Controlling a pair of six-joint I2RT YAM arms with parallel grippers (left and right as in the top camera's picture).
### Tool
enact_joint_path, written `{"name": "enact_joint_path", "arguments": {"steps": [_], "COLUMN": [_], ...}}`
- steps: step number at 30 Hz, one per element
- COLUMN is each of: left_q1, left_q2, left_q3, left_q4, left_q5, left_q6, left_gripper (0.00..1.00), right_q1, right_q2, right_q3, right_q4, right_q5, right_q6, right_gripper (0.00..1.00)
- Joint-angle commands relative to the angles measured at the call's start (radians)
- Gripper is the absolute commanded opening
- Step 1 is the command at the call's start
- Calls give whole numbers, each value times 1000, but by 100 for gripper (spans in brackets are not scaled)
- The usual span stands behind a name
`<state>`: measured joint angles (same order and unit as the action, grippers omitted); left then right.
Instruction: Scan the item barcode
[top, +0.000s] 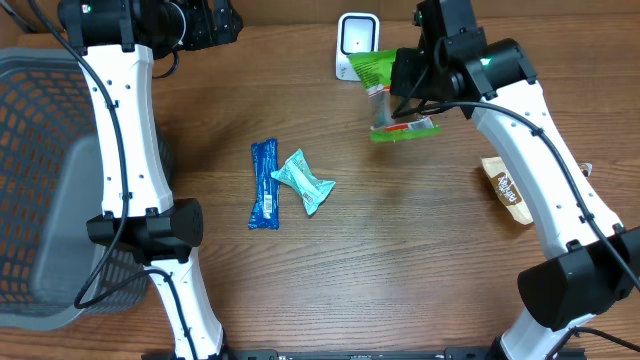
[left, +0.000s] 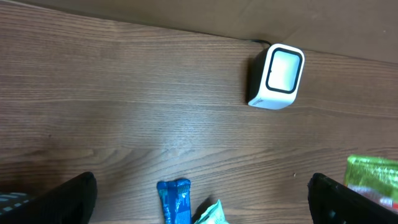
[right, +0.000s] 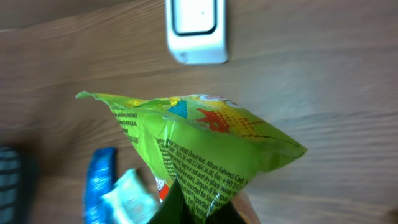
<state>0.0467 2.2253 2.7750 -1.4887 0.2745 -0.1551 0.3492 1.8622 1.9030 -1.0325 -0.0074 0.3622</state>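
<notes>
One green packet (right: 205, 137) — clamped in right end effector (right: 198, 210) | near scanner (top: 357, 40)

Crinkled green snack bag (right: 205, 143) hangs lifted near the white scanner (top: 357, 38).

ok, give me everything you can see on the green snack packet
The green snack packet is a glossy, crinkled, foil-like pouch. It is bright green with red and teal graphics and fine black print down one side. The shut right claw pinches it by the middle, and it looks lifted off the table, just in front of the white scanner. Nothing else visibly touches it. No barcode shows in any view.
</notes>
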Motion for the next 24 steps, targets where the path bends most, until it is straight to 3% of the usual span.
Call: {"name": "enact_joint_path", "arguments": {"steps": [1,3,17,23,24], "left_q1": [-1,-1,-1,-1,-1], "left_q2": [-15,-15,-15,-15,-15], "left_q3": [14,14,14,14,14], "left_q4": [4,4,4,4,4], "left_q5": [6,6,6,6,6], "left_q6": [-6,-6,-6,-6,-6], "left_gripper": [100,100,100,100,100], "right_q1": [1,0,71,145,172], "right_q2": [-25,-8,356,372,371], "right_q3": [44,42,40,41,42], "right_q4": [24,18,-48,-66,-87], "right_q5": [323,463,839,792,724], "right_q6": [-179,-264,-280,-317,-383], "right_gripper": [4,4,4,4,14]}}
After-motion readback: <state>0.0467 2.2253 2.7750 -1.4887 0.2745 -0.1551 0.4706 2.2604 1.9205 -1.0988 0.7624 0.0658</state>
